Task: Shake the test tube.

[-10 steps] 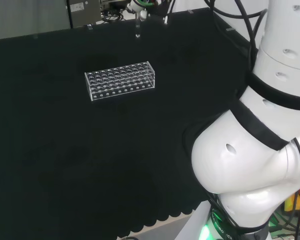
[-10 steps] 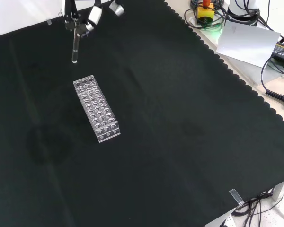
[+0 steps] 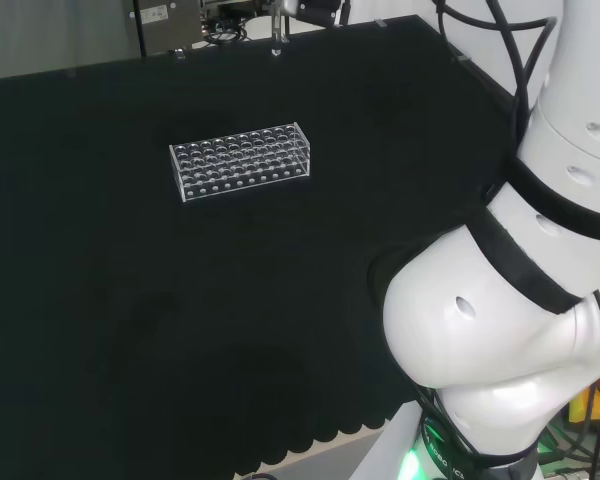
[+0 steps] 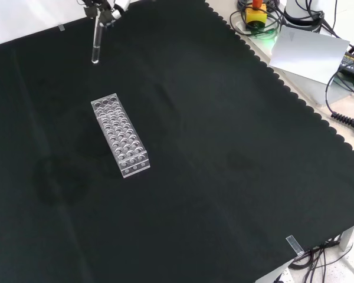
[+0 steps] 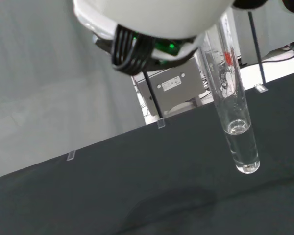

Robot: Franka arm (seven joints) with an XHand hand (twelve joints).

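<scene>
Holding the test tube point(image 4: 96, 44) by its top, the hand point(image 4: 108, 10) has its fingers pinched round it high above the cloth's point(image 4: 224, 147) far edge in the front view. We see clear liquid in the tube's rounded bottom. The rack point(image 4: 119, 135) stands apart, nearer mid-cloth. We judge the shake is underway; next comes a short back-and-forth swing, mouth kept upward.
</scene>
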